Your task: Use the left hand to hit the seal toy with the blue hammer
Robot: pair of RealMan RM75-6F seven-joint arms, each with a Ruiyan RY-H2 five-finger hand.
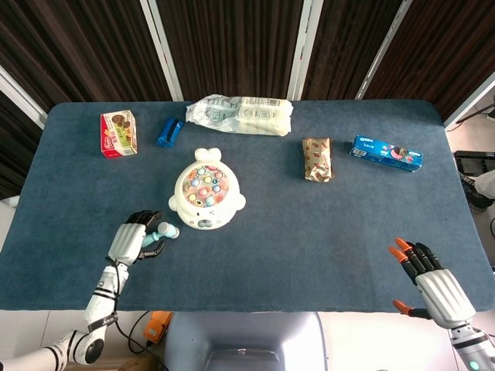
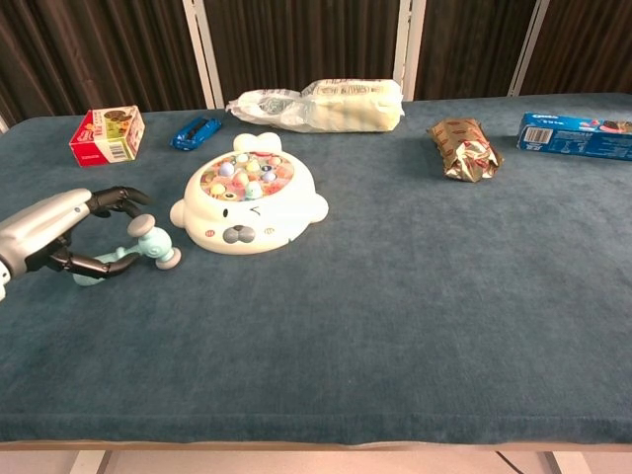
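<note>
Felt-like blue cloth covers the table (image 2: pixel 415 326). Nearest, the left hand (image 2: pixel 54 237) curves its dark fingers loosely around the pale-blue plastic hammer (image 2: pixel 138 254) lying flat, not gripping. Just beyond sits the rounded white seal toy (image 2: pixel 247 202), studded with pastel pegs. The right hand (image 1: pixel 433 282) spreads wide, holding nothing.

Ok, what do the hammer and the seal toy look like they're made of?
Blue hammer: probably hard plastic, pale blue, smooth with a slight sheen. Seal toy: glossy white moulded plastic by its rounded edges and highlights, with pastel pegs on top, likely plastic too.
</note>
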